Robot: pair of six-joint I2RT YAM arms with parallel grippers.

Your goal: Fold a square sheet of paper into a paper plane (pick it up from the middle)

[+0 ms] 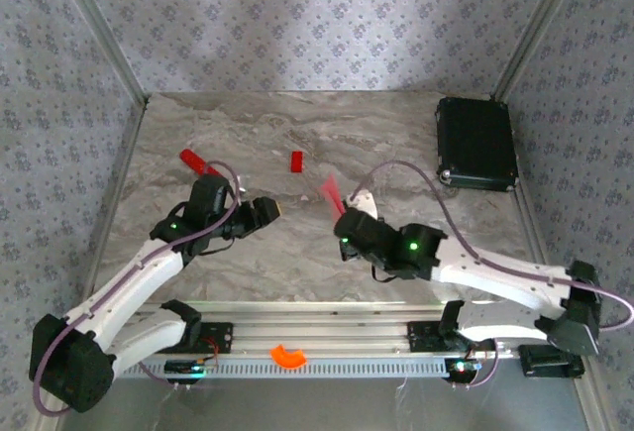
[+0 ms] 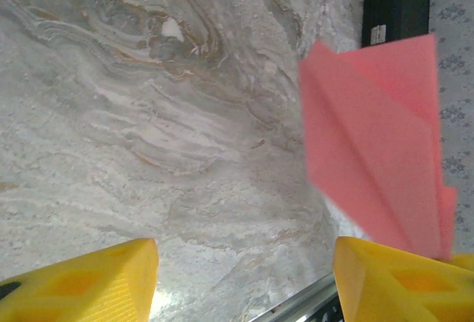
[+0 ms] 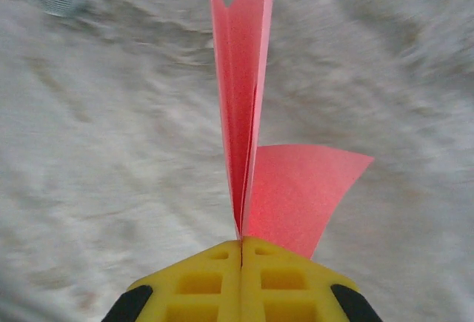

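The right claw [image 3: 241, 246] pinches the paper plane [image 3: 238, 115], the left claw [image 2: 244, 281] is spread; unsupported, the folds may spring open.

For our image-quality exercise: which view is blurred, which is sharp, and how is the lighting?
Right wrist: the marble table is smeared, while the paper plane in the right gripper looks crisp. Left wrist: marble veins sharp, plane edges soft. Top external: even, soft light.
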